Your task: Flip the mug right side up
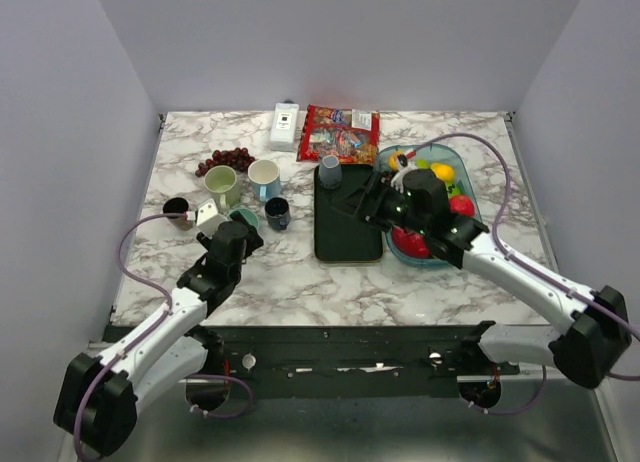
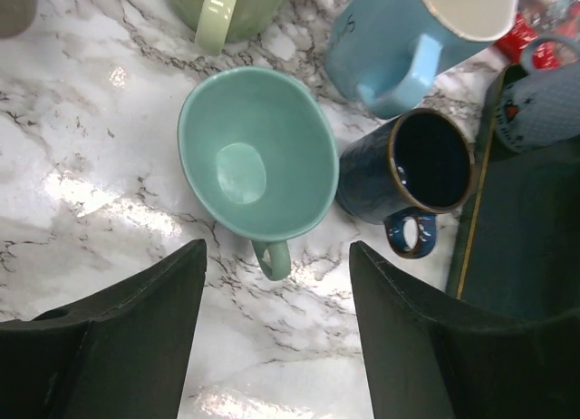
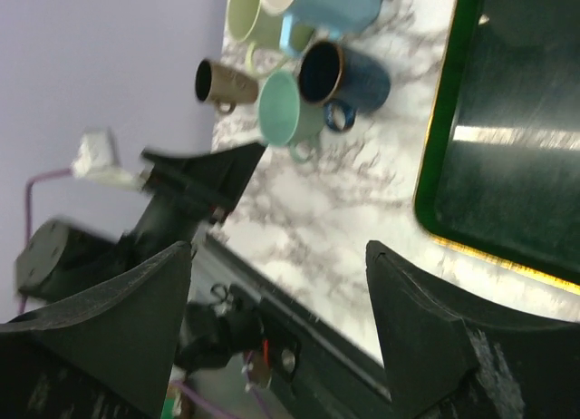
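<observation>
The teal mug stands mouth up on the marble, its handle pointing toward my left gripper. That gripper is open just short of the mug, and its fingers touch nothing. From above, the teal mug sits right in front of the left gripper. My right gripper is open and empty. It hovers at the right edge of the dark tray, where the right gripper points left. The teal mug also shows far off in the right wrist view.
Close round the teal mug are a dark blue mug, a light blue mug, a green mug and a brown mug. A grey-blue mug stands on the tray. Grapes and a snack bag lie further back, and a fruit bowl is to the right of the tray.
</observation>
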Controlling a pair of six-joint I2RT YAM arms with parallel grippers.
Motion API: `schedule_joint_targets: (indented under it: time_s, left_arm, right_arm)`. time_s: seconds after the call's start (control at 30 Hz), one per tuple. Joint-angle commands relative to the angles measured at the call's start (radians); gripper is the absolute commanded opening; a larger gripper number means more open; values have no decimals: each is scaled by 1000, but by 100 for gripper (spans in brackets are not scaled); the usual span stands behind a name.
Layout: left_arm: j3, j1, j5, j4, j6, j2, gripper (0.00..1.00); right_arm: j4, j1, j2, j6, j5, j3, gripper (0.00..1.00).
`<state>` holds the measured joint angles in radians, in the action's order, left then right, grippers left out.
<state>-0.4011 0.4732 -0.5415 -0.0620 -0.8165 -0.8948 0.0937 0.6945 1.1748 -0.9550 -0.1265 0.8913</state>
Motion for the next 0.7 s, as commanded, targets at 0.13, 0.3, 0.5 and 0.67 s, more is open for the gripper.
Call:
schedule_joint_targets:
  time_s: [0.13, 0.3, 0.5, 0.67]
  left_arm:
    - [-166, 2, 75, -223, 68, 235, 78]
    - [-261, -1, 140, -334, 175, 266, 85]
    - [-326, -1, 202, -354, 214, 258, 90]
    - [-361, -2, 245, -338, 232, 195, 91]
  right_arm:
    - [75, -79, 373, 217, 206, 388, 78]
    - [273, -99, 719, 389, 301, 739, 72]
    - [388, -101, 946, 591, 430, 1032, 75]
    - [379, -110, 1074, 717, 446, 1146, 81]
